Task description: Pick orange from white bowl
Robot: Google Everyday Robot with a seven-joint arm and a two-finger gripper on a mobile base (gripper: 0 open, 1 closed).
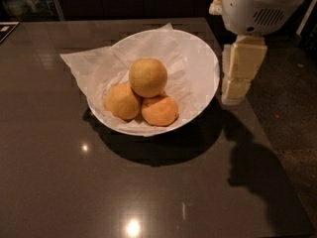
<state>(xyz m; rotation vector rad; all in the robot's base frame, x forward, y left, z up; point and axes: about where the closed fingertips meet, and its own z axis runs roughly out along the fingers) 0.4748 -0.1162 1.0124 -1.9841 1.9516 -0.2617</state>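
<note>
Glossy table [148,197] nearest. Beyond it the white bowl [208,58] stands just beside my gripper [234,97]. The orange [148,77] rests inside on two smaller fruits [159,110], apart from my gripper. Grip released.

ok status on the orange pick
gripper just outside white bowl, picture right, off the fruit. orange atop two smaller fruits in bowl. nothing over it.
</note>
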